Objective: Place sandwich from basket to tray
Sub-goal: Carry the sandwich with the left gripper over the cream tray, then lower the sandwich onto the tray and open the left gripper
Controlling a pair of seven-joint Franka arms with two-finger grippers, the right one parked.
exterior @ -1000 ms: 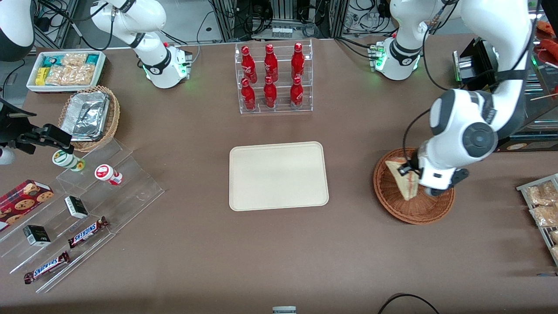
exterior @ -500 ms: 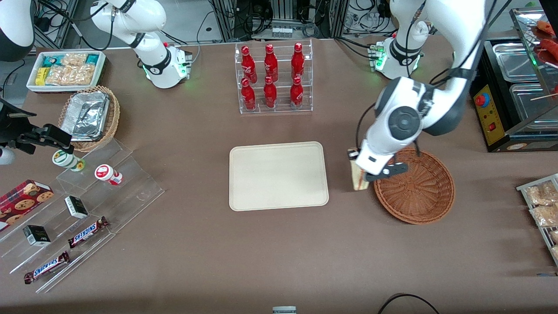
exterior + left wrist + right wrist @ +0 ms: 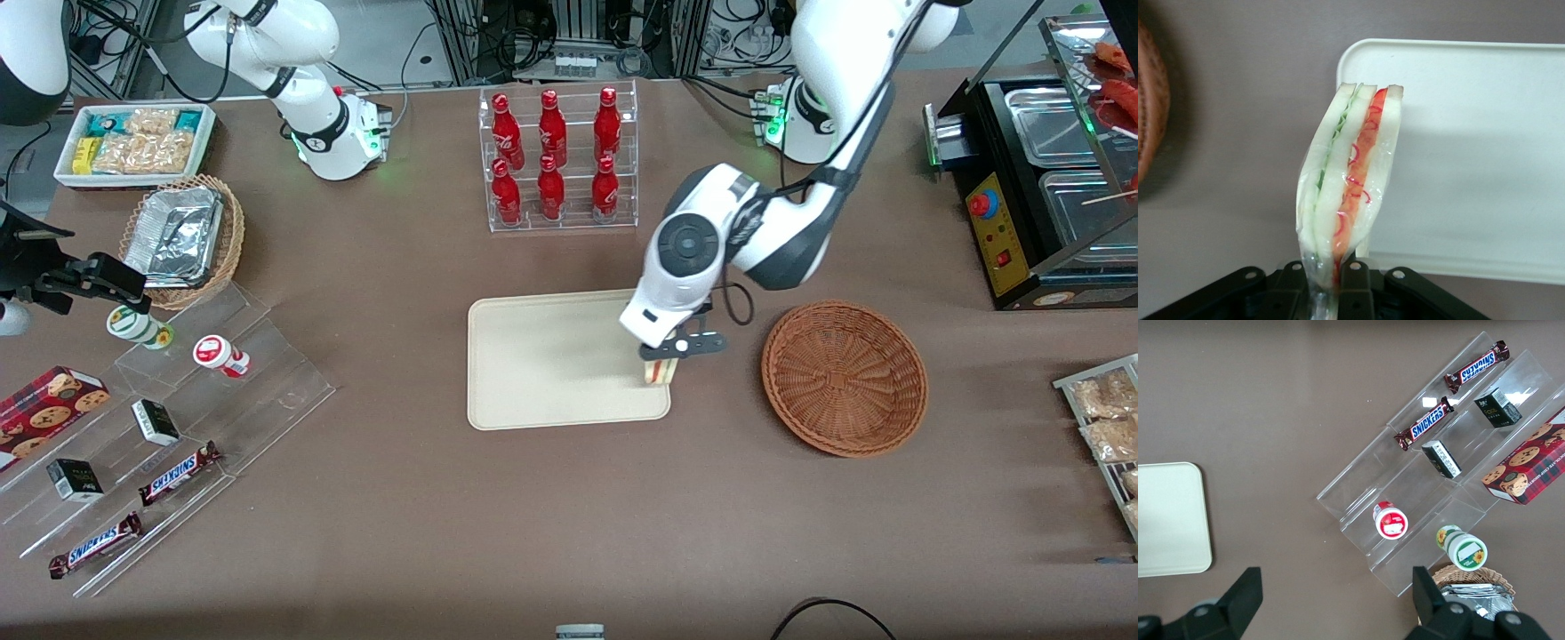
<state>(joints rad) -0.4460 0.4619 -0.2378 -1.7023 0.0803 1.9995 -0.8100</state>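
My left gripper [image 3: 662,356] hangs over the edge of the cream tray [image 3: 542,356] that lies nearest the wicker basket [image 3: 845,378]. It is shut on the wrapped sandwich [image 3: 659,372], which hangs clear of the tray surface. In the left wrist view the sandwich [image 3: 1350,173] stands on end between the black fingers [image 3: 1355,277], its red and green filling stripes facing the camera. The tray's rounded corner [image 3: 1458,153] lies right beside and under it. The reddish-brown basket is empty, and a sliver of its rim [image 3: 1148,120] shows in the wrist view.
A clear rack of red bottles [image 3: 556,160] stands farther from the front camera than the tray. Stepped acrylic shelves with snack bars [image 3: 160,444], a tan wicker basket of foil trays [image 3: 182,236] and a white snack box [image 3: 133,142] lie toward the parked arm's end. A metal warmer [image 3: 1049,178] stands at the working arm's end.
The gripper lifted the sandwich out of the basket and carried it sideways to the tray's near edge. The basket now holds nothing.
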